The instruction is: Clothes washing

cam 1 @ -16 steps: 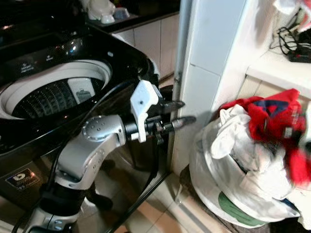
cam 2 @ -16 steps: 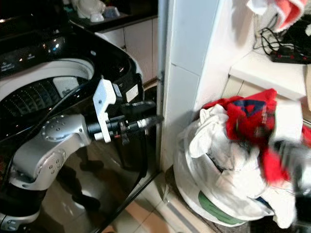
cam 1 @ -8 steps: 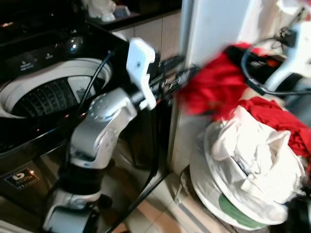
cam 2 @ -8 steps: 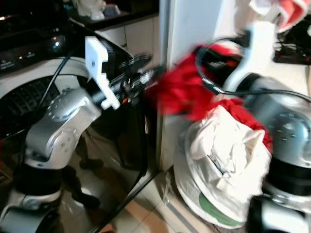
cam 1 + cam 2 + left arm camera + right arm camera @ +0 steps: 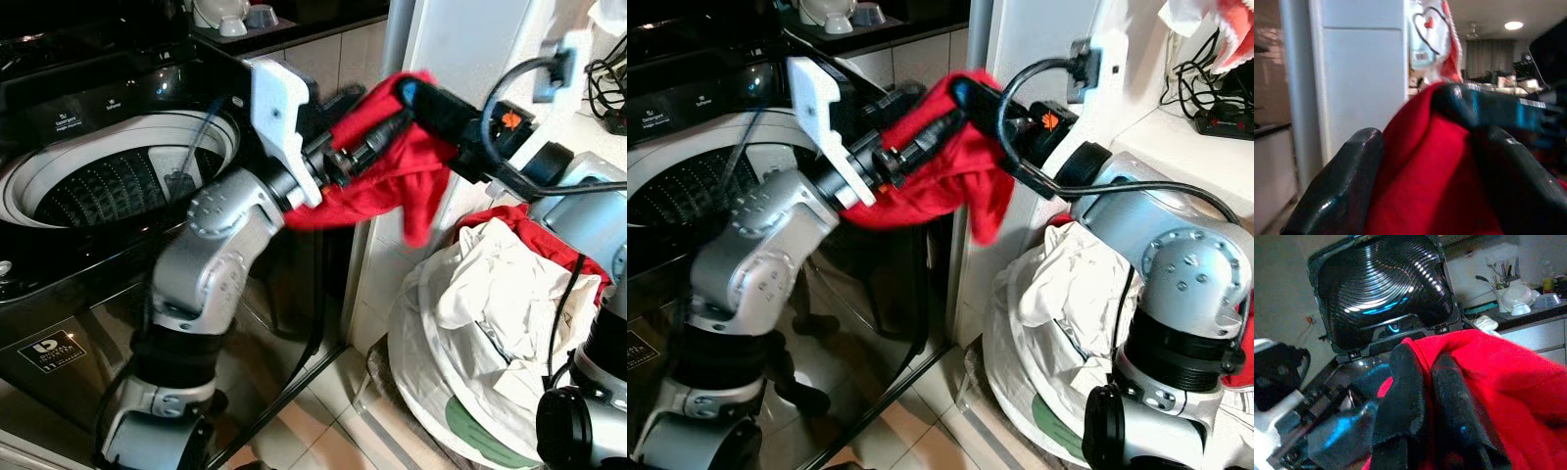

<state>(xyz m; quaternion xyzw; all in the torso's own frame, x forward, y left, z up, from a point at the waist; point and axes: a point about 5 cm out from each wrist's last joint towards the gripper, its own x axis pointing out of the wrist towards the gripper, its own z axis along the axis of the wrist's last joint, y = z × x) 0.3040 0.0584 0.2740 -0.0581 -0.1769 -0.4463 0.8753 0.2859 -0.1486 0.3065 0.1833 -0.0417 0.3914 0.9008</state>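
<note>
The red garment (image 5: 392, 166) hangs in the air between both grippers, right of the washer (image 5: 108, 176) and above the floor, well clear of the laundry bag (image 5: 480, 333). The right gripper (image 5: 1422, 382) is clenched on the upper fold, its fingers pressed together through the cloth. The left gripper (image 5: 377, 142) meets the same bunch from the left; cloth fills the space between its fingers (image 5: 1337, 191), but whether they are pinching it cannot be told, the wrist view being blurred.

Step in hand, as judged: carrying the garment to the drum (image 5: 98, 186). To do it well, one firm grasp should be kept until the trailing end hangs over the drum opening, then let go low so nothing drapes on the rim.

Edges and room: the drum opening lies to the left, open, with its lid (image 5: 1386, 289) raised at the far side. A white pillar (image 5: 460, 59) stands close behind the garment. The left arm's cable (image 5: 191, 157) crosses the drum mouth and could catch cloth.
</note>
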